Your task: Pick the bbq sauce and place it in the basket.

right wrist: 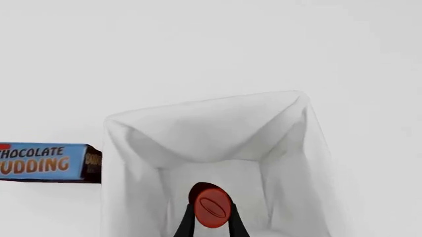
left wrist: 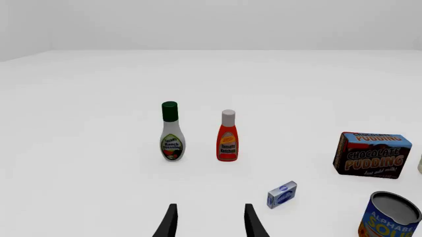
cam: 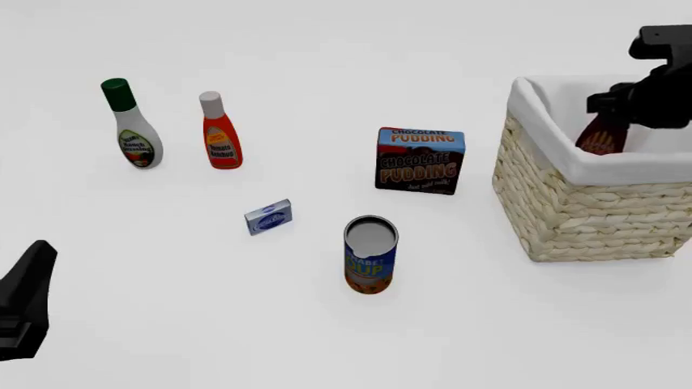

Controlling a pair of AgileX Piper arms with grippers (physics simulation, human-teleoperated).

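- Surface: plain white table (cam: 324, 340) under flat light; pale, featureless backdrop
- Basket (cam: 584, 211): large woven wicker, white cloth lining; at 3 o'clock of the front view, well apart from the bottles
- BBQ sauce (cam: 598, 136): dark brown bottle, tilted, inside the basket's opening; its red cap (right wrist: 209, 205) faces the right wrist camera
- Right gripper (right wrist: 211, 222): above the basket; fingers pressed to either side of the bottle just below the cap; clamped on it
- Left gripper (left wrist: 209, 222): low at 8 o'clock in the front view; two dark fingers spread apart with nothing between them
- Ranch dressing bottle (cam: 132, 124): white, green cap, upright at 10 o'clock
- Ketchup bottle (cam: 219, 131): orange-red, grey-white cap, upright just beside the ranch at its 3 o'clock
- Chocolate pudding box (cam: 420, 160): standing near the basket's 9 o'clock side
- Soup can (cam: 370, 254): upright, at 6 o'clock of the pudding box
- Small blue-and-white box (cam: 269, 216): lying between ketchup and can
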